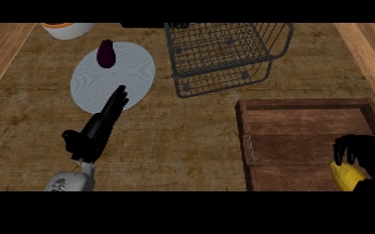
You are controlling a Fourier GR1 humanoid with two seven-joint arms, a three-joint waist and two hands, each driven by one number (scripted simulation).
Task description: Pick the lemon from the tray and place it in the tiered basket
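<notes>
Right hand (356, 148): fingers curled over lemon (347, 174), at tray's (293, 124) right edge. Left hand (95, 129): fingers straight, idle. Risk: lemon slips during lift, or strikes basket (219, 49) rim.

A single view from the robot's head looks steeply down on the counter (183, 144), fairly near. The far side is at the top, where a bowl (67, 29) is cut by the edge. The left hand (92, 134) comes in from below. The tray (307, 124), right hand (355, 148) and lemon (348, 176) run off the lower right.
</notes>
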